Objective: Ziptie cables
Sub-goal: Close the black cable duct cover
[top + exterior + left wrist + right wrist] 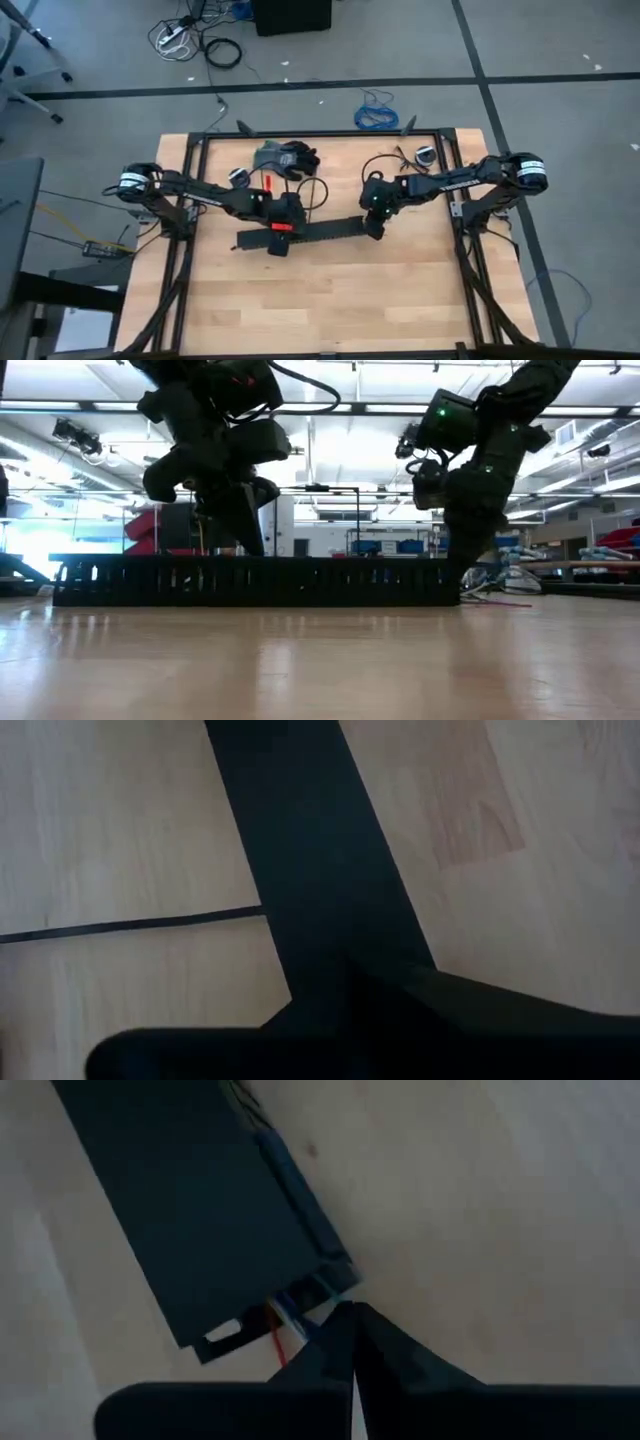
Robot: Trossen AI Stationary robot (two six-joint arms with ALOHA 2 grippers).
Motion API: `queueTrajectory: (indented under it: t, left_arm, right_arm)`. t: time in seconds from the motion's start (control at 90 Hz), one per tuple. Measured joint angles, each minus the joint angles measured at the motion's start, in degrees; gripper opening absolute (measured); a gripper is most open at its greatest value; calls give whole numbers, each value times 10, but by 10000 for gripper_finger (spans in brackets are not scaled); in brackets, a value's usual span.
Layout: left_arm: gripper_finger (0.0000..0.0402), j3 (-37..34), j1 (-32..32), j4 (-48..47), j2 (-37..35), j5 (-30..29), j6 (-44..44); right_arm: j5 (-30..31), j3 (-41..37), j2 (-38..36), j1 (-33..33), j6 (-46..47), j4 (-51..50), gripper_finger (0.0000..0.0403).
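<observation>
A long black slotted strip [310,232] lies flat across the middle of the table, and stretches across the low view [250,582]. The cables, thin red, blue and pale wires [285,1323], stick out of its right end; more thin wires [500,600] trail on the table beyond that end. My right gripper [348,1315] is shut at that end [372,228]. My left gripper [278,236] stands over the strip's left part, its shut fingers coming down on the strip [320,870]. A thin dark strand [130,925] lies on the wood beside the strip. My left gripper meets the strip's flat top [335,955] with its shut fingertips, slanting down from above. The fingers themselves hide the exact spot. The strip stays flat on the table. My right gripper closes its fingertips [335,1342] on the wire ends [305,1320] right where they leave the strip's end, slanting down from the table's right. The wires stay low by the table.
A dark bundle [287,157] and a red-handled tool [268,183] lie near the far edge, a small round thing [425,155] at the far right. Black frame rails [190,200] border the table. A blue coiled cable [376,115] lies on the floor beyond. Bare wood [330,300] fills the near half.
</observation>
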Motion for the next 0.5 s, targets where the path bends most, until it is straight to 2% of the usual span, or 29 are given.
queueTrajectory:
  t: [0.333, 0.5]
  left_arm:
    - [0, 1, 0, -3, 0, 0, 0]
    - [0, 0, 0, -5, -1, 0, 0]
  right_arm:
    - [-6, -1, 36, -23, -17, 6, 0]
    - [-26, -1, 57, -23, -21, 42, 0]
